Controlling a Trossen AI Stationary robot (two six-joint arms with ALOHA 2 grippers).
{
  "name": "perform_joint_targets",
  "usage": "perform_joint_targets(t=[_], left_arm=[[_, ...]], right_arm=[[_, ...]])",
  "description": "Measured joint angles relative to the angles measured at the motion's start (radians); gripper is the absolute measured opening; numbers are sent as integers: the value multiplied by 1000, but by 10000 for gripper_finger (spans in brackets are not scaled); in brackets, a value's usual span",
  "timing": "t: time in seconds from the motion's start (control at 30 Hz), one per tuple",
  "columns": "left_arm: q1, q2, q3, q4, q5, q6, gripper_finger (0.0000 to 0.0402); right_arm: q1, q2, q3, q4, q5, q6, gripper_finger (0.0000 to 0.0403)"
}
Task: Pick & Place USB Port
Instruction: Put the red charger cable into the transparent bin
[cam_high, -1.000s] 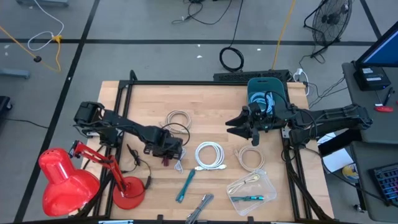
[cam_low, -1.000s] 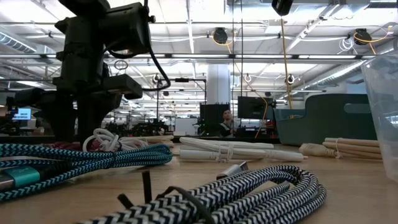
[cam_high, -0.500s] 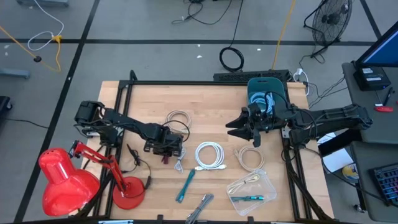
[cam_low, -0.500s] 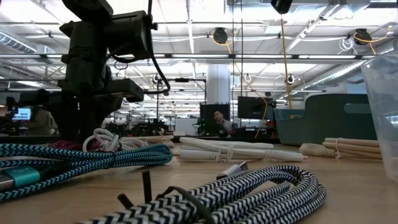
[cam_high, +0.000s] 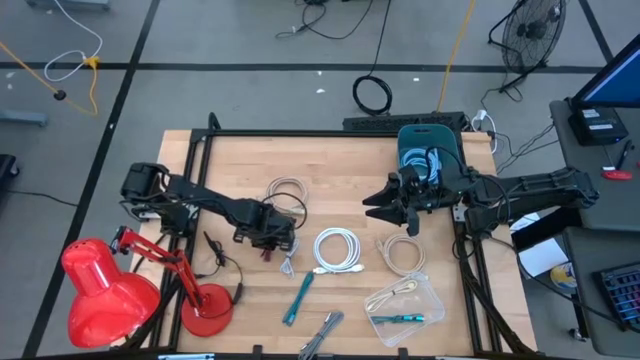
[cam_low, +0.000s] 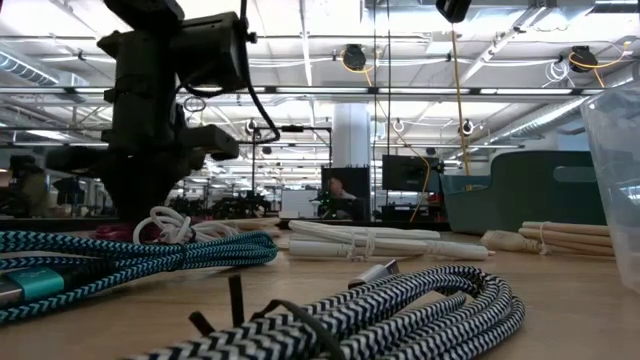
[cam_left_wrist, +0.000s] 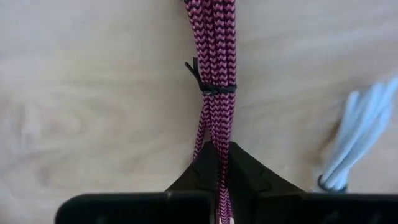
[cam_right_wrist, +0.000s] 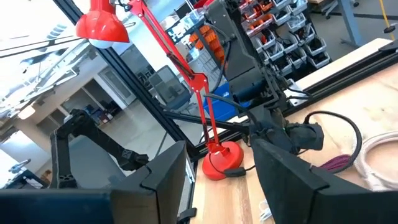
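Left pincer (cam_left_wrist: 216, 163) clamped on the pink braided cable (cam_left_wrist: 215, 74)

The bundle may slip or unravel on lifting, gripped at one end; right pincer (cam_right_wrist: 217, 180) hovers wide, empty.

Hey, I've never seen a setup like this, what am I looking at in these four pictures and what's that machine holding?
This is a robot with two dark arms at a wooden table, each ending in a two-finger gripper. One picture looks straight down, one looks level across the tabletop, and two come from cameras on the wrists. The left gripper is down on the table and shut on a pink braided cable bundled with a black tie. The right gripper waits open above the table near a teal bin. Also on the table: a white coiled cable, a beige coiled cable, a red desk lamp and a clear plastic box.
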Motion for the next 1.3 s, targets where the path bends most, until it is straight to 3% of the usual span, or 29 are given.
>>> perform_joint_targets(t=[0.33, 0.57, 0.8, 0.97, 1.3], left_arm=[[-33, -202, 121, -1, -168, 26, 9], [-74, -293, 263, 188, -346, 239, 9], [-72, -278, 329, 487, -352, 405, 9], [-72, -254, 329, 538, -319, 418, 9], [-65, -178, 328, 753, -242, 449, 9]], right_arm=[[0, 0, 0, -2, 0, 29, 181], [-1, 17, 0, -7, 4, 72, 182], [0, 72, 0, 111, 1, 136, 212], [-1, 95, 0, 216, 1, 141, 227], [-1, 129, 1, 236, 3, 153, 229]])
